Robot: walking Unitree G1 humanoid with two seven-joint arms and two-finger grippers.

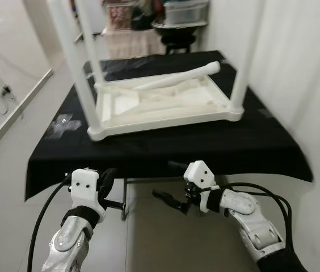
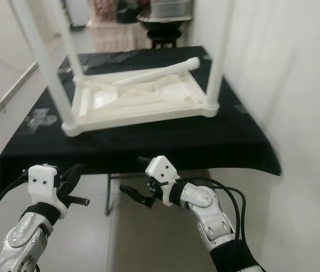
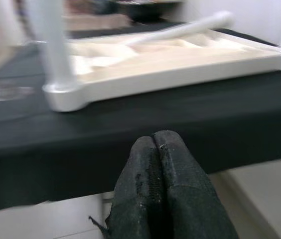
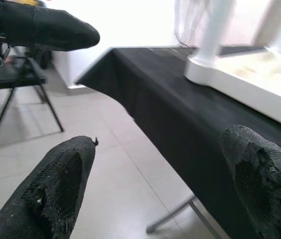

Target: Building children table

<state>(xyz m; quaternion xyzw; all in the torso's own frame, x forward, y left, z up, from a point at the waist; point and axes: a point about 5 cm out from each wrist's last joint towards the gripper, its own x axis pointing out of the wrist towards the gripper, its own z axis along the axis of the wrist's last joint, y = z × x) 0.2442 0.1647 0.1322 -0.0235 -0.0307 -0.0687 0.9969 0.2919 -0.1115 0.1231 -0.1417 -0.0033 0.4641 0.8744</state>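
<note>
We hold both end effectors in front of the front edge of the table (image 1: 165, 148), about level with its top, and neither has hold of anything. The left end effector (image 3: 161, 164) has its two fingers pressed together, tips touching, as its wrist view shows; the right end effector (image 4: 155, 169) has its fingers spread wide apart, with bare floor and the hanging black cloth (image 1: 245, 156) between them. The task's thing, the white children table (image 1: 165, 105), lies upside down on the black-covered table, tabletop down, with mounted legs (image 1: 75, 68) rising upright from its corners. One loose leg (image 1: 177, 79) rests slanted across the underside, its thick end near the far right corner. From this position we judge these risks: moving either arm forward could catch the cloth edge or strike the table rim, dragging the cloth and shifting the workpiece; a reach toward the loose leg could knock a mounted leg and tip or slide the assembly; the round loose leg could roll if nudged.
</note>
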